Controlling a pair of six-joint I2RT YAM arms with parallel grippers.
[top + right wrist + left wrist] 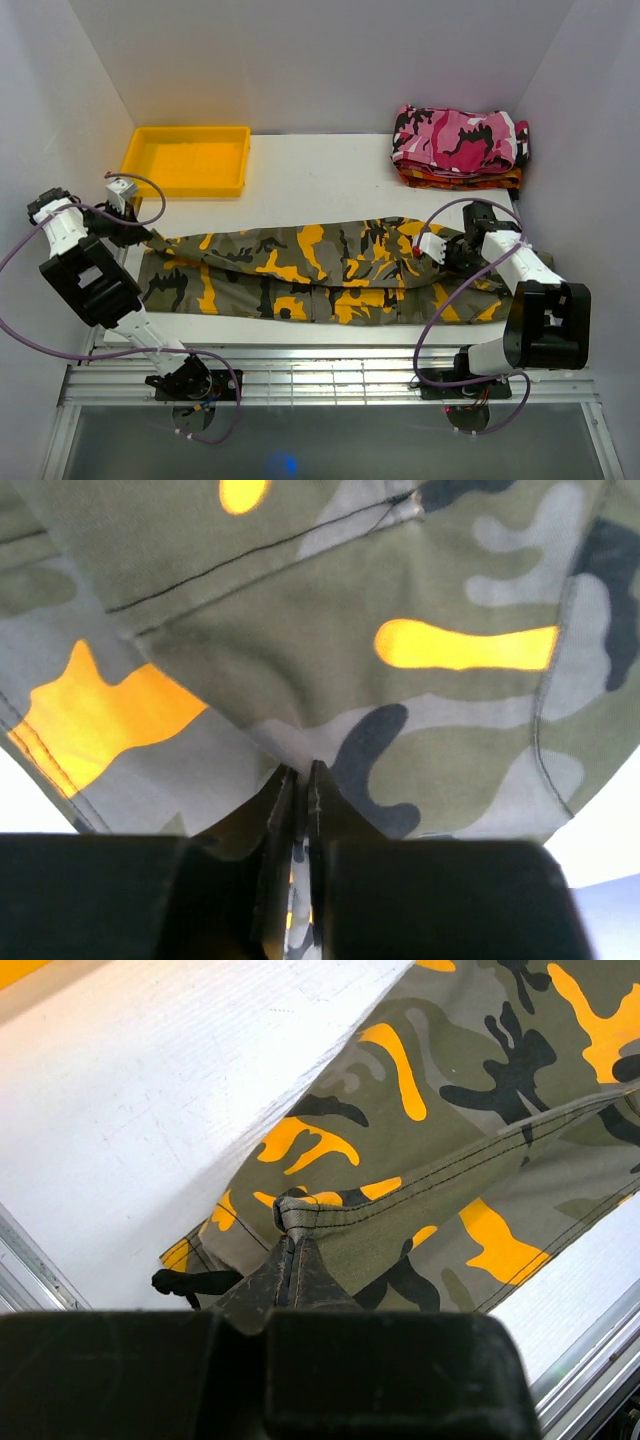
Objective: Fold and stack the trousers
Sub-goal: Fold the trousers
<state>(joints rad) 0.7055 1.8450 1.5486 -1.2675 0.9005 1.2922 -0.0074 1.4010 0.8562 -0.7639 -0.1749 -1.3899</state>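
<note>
The trousers, camouflage in olive, black and yellow-orange, lie stretched across the table from left to right, folded lengthwise. At their left end my left gripper is shut on a pinched corner of the cloth. At the right end my right gripper is shut on a fold of the trousers, with cloth showing between its fingers. In the right wrist view the fabric fills most of the picture.
A yellow tray stands at the back left. At the back right lies a folded pink camouflage garment on an orange-red one. A slotted metal rail runs along the near edge.
</note>
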